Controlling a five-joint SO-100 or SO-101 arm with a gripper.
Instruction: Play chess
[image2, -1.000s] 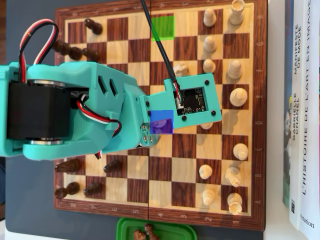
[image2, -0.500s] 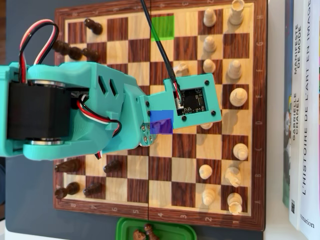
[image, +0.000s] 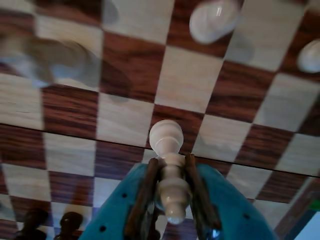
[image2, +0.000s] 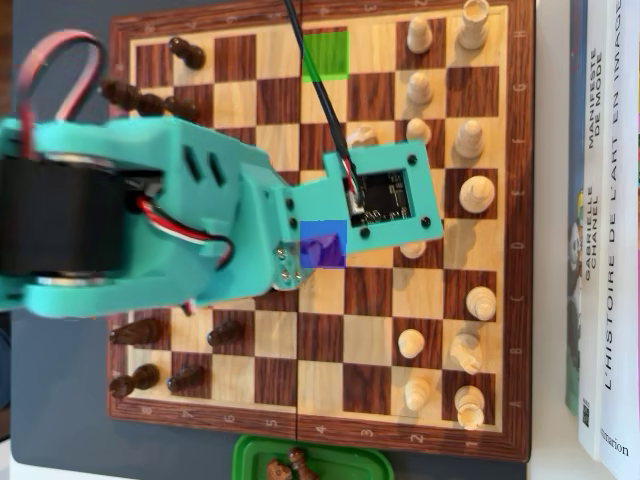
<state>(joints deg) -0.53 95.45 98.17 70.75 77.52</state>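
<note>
Gripping a white queen (image: 170, 172) at its stem, end effector (image: 171, 210) closed (teal fingers), above the chessboard (image: 125, 120).

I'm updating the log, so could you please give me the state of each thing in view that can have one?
gripper: shut on white queen, above the board
white queen: held, lifted, upright
chessboard: open flat, game in progress
green tray: holds dark captured pieces
books: lying closed right of the board in the overhead view
</note>
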